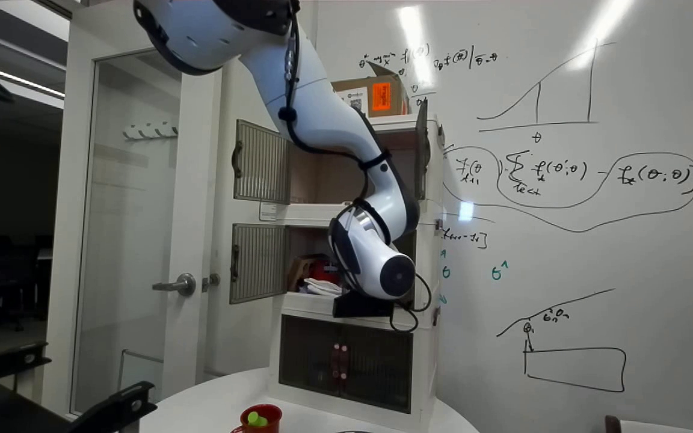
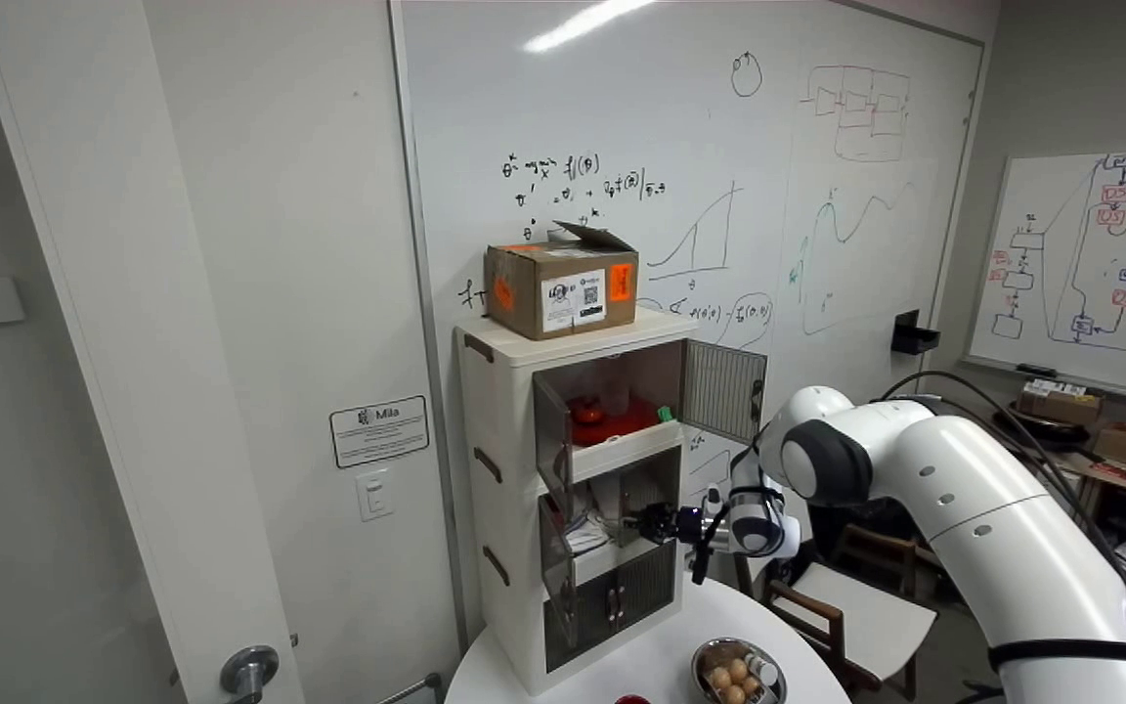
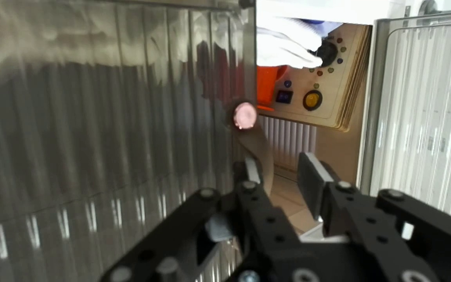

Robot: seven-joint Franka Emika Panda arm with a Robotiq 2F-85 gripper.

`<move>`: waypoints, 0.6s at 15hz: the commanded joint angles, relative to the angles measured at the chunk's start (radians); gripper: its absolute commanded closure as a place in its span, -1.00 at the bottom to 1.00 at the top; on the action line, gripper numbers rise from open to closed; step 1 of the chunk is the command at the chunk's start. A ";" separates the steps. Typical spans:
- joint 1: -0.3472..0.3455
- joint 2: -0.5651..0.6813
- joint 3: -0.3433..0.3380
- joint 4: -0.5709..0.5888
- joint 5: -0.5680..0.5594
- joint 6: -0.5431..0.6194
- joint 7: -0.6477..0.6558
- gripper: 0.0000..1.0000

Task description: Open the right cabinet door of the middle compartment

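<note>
One white robot arm with black joint covers point(image 2: 974, 499) stretches across an exterior view from the lower right, slanting up to a bend and then left into a nearly level wrist point(image 2: 758, 508) aimed at a small white three-tier cabinet point(image 2: 509, 411). In an exterior view the same arm slants down from the top edge, its wrist hiding part of the middle compartment point(image 1: 304, 305), a white box-shaped tier with a pale interior between the top tier point(image 1: 307, 212) and the dark-fronted bottom tier point(image 1: 307, 355). At the right side of that compartment, the black two-fingered gripper point(image 3: 281, 172) is partly spread, fingertips apart; in the wrist view a curved brown handle point(image 3: 266, 158) on the translucent grey ribbed right door point(image 3: 112, 117) shows in the gap, just beside one fingertip point(image 3: 252, 171), though contact cannot be told. The translucent ribbed left door point(image 1: 259, 263) of the same tier stands swung outward. A black-outlined white wall sign point(image 2: 379, 432) reads "Mila" over lines too small to read. Atop the cabinet, a brown cardboard box point(image 2: 563, 264) carries a white label point(image 2: 574, 300) with a square code and an orange sticker point(image 2: 622, 282), their print not legible. Behind, a large whiteboard point(image 1: 563, 258) bears black handwritten formulas with theta symbols, a rising curve point(image 1: 541, 83) and green marks point(image 1: 497, 272).
</note>
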 commanded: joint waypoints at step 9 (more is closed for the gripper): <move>-0.044 -0.076 -0.037 -0.158 0.000 -0.119 -0.034 0.44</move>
